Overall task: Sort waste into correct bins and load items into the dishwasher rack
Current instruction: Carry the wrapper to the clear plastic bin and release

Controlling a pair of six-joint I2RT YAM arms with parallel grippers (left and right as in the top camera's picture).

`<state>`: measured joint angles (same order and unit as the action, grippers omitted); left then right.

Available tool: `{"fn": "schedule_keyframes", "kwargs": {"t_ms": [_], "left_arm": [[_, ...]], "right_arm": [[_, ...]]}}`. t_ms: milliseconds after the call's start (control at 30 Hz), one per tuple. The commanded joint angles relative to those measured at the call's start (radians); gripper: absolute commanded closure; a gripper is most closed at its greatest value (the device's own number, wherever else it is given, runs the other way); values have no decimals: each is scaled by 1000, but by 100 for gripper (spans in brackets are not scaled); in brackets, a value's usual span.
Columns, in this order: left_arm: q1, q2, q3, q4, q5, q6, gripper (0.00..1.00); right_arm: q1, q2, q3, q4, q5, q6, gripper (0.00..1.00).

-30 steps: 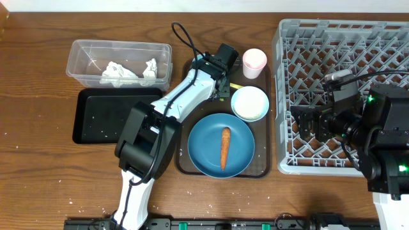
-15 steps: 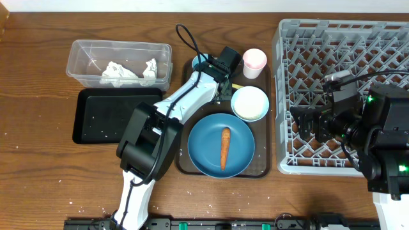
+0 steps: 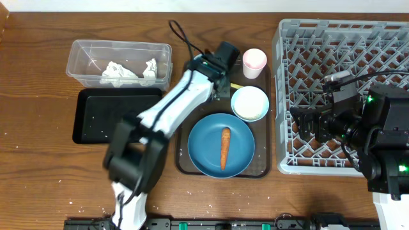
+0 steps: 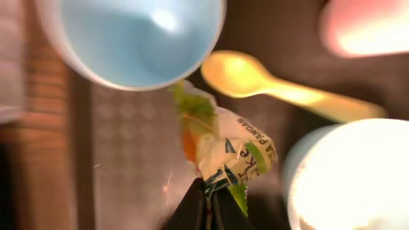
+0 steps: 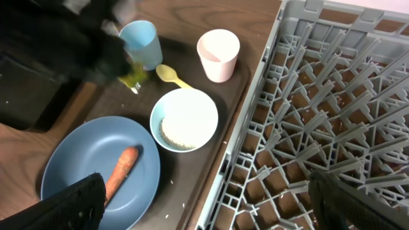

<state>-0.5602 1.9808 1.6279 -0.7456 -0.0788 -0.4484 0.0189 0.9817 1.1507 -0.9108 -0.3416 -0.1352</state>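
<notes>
My left gripper is shut on the yellow-green snack wrapper and holds it over the brown serving tray, between the light blue cup and the white bowl. In the overhead view this gripper hides the cup and wrapper. The yellow spoon lies beside the pink cup. The bowl holds rice. An orange carrot lies on the blue plate. My right gripper is open and empty over the left edge of the grey rack.
The clear tub at the back left holds crumpled white tissue. The black tray lies just in front of it. The brown serving tray carries the dishes. Loose rice grains dot the table and trays.
My left arm has swung its elbow up and leftward, and its gripper has shifted slightly toward the back by the blue cup. The right arm has not moved.
</notes>
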Motion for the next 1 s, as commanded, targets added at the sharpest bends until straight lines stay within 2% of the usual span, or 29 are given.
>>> {"fn": "schedule_keyframes", "kwargs": {"t_ms": [0, 200, 367, 600, 733, 800, 833, 900, 967], "left_arm": [[0, -125, 15, -25, -8, -2, 94], [3, -267, 15, -42, -18, 13, 94], [66, -326, 15, -22, -116, 87, 94], [292, -249, 15, 78, -122, 260, 94], [422, -156, 15, 123, -35, 315, 93], [470, -114, 15, 129, 13, 317, 85], [486, -97, 15, 129, 32, 317, 76], [512, -69, 15, 126, 63, 317, 53], [524, -61, 15, 115, 76, 317, 45]], "right_arm": [[1, 0, 15, -1, -6, 7, 1], [1, 0, 15, 2, -6, 7, 1], [1, 0, 15, 2, -6, 7, 1], [1, 0, 15, 8, -6, 7, 1], [1, 0, 15, 10, -6, 7, 1], [1, 0, 15, 11, -6, 7, 1], [1, 0, 15, 13, -6, 7, 1], [1, 0, 15, 21, -8, 8, 1], [1, 0, 15, 31, -25, 8, 1]]}}
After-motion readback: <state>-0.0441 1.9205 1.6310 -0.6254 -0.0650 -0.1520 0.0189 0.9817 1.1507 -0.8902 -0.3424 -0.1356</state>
